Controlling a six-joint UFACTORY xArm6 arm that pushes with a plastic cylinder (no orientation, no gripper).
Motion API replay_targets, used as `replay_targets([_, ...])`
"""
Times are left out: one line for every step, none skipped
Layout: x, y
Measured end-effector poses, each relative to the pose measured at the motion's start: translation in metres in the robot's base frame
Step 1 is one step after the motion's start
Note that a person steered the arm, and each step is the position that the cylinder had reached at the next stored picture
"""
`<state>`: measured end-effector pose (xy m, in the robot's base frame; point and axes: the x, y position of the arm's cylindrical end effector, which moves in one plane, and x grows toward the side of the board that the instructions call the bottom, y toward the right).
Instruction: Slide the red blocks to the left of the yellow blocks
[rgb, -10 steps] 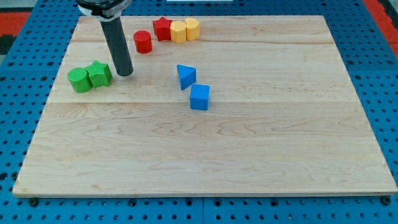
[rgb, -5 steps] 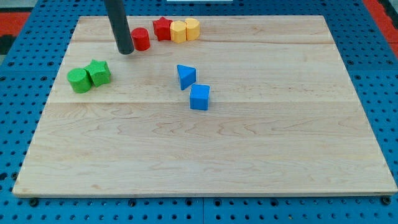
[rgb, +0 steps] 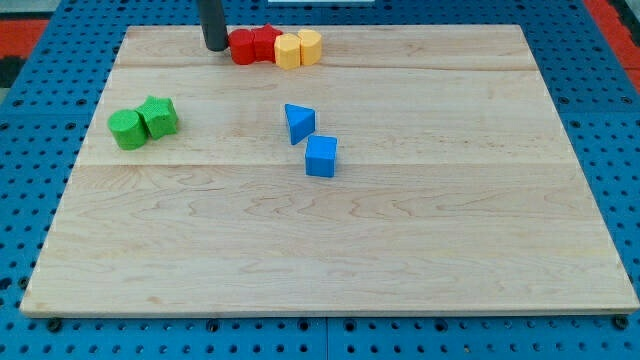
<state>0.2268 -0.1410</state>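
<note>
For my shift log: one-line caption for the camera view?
My tip beside the red cylinder, red star and two yellow blocks in a row.

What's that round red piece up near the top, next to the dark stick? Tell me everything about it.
The red cylinder is a small, matte, bright red block standing upright on the wooden board near the view's top edge. My tip sits right against its left side. On its right it presses against the red star block, heading a tight row with the two yellow blocks.

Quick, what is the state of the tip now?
My tip: no hand, holds nothing; it rests against the left side of the red cylinder.
</note>
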Motion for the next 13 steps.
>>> replay_targets([-0.032, 0.002])
replay_targets([-0.022, 0.024])
replay_targets([-0.001, 0.066])
replay_targets([-0.012, 0.066])
replay_targets([-0.022, 0.077])
replay_targets([-0.020, 0.111])
replay_targets([-0.019, 0.040])
replay_targets([-0.016, -0.041])
replay_targets([0.010, -0.047])
replay_targets([0.044, -0.056])
replay_targets([0.039, -0.016])
replay_targets([0.026, 0.007])
replay_targets([0.023, 0.012])
